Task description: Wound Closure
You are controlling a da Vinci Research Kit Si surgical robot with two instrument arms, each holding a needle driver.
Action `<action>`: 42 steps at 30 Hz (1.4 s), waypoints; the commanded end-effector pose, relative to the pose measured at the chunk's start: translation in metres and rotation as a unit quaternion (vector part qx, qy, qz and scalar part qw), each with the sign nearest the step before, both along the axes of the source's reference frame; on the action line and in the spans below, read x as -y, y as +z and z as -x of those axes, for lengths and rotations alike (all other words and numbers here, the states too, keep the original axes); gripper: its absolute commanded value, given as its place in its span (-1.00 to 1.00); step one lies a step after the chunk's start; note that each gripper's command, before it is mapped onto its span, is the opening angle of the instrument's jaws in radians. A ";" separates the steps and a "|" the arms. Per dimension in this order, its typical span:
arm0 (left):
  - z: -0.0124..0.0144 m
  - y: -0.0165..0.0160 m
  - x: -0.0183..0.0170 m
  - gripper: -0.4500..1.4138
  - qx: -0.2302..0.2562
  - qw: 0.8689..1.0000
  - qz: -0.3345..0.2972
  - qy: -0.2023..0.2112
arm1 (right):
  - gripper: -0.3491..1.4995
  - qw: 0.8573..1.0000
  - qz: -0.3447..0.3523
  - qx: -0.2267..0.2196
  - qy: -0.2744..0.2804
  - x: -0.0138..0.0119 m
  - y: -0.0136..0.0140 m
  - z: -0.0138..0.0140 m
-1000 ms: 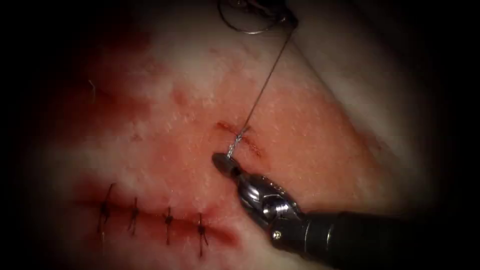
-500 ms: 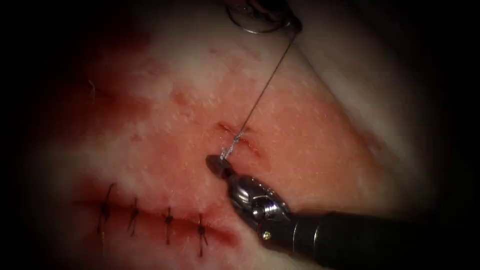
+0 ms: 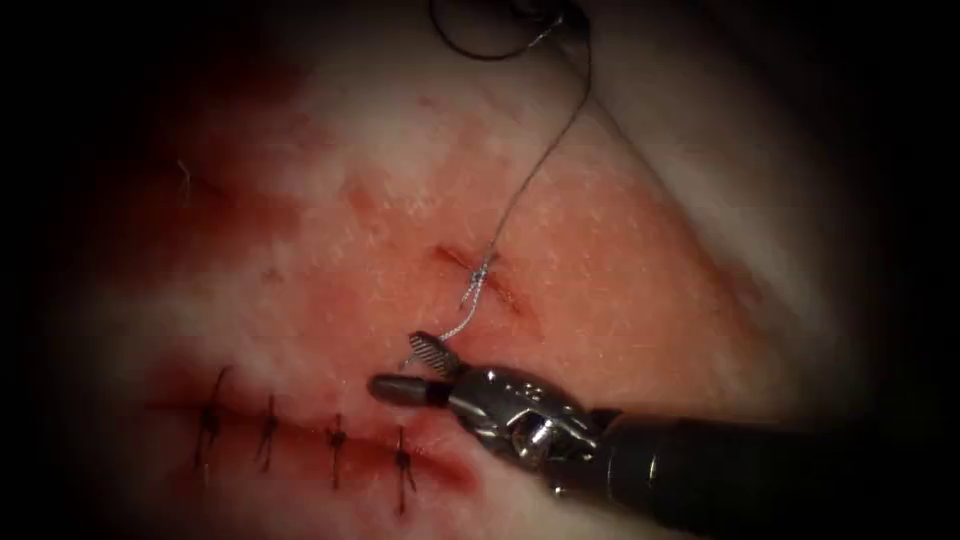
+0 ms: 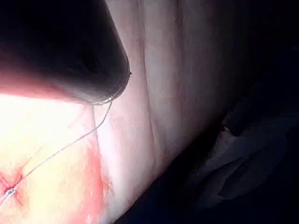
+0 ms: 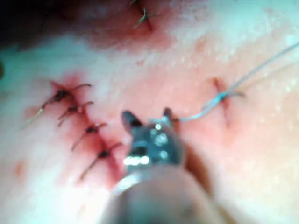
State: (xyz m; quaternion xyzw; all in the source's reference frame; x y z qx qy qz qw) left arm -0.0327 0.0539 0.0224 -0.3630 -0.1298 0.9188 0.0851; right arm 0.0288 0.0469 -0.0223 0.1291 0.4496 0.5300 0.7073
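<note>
A short cut (image 3: pixel 480 272) in the tissue (image 3: pixel 620 250) carries a knot (image 3: pixel 483 268). From the knot a pale thread tail (image 3: pixel 462 310) runs down to my right tool (image 3: pixel 412 369), whose jaws stand apart with nothing gripped; the tail's end lies against the upper jaw. In the right wrist view the open right tool (image 5: pixel 147 116) has the thread tail (image 5: pixel 201 112) ending beside one jaw. The long thread (image 3: pixel 540 160) rises slack to my left tool (image 3: pixel 572 15) at the top edge, which holds it. A dark curved loop (image 3: pixel 480 50) hangs there; needle or thread, I cannot tell. In the left wrist view the thread (image 4: pixel 65 147) leaves the dark left tool (image 4: pixel 70 51).
An older cut (image 3: pixel 300 435) to the lower left is closed with several dark stitches (image 5: pixel 88 128), just below the right tool's jaws. Red fluid (image 3: pixel 330 300) stains the tissue around both cuts. The tissue's edge (image 3: pixel 700 200) falls away at the upper right.
My right tool's jaws have opened and let go of the thread tail, and the tool has dropped down and left. The long thread, taut before, now hangs slack.
</note>
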 end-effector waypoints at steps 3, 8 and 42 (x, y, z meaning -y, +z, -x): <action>-0.0006 -0.0019 0.0000 -0.89 0.002 1.000 -0.004 0.004 | 0.89 1.000 0.006 -0.005 0.003 -0.0006 -0.0009 0.0010; -0.0032 -0.0063 0.0003 -0.89 0.001 1.000 -0.007 0.005 | 0.82 0.999 0.028 -0.016 0.037 -0.0022 -0.0023 0.0046; -0.0062 -0.0182 0.0020 -0.89 -0.015 1.000 0.009 0.012 | 0.91 0.990 0.048 -0.006 0.131 -0.0109 0.0041 0.0032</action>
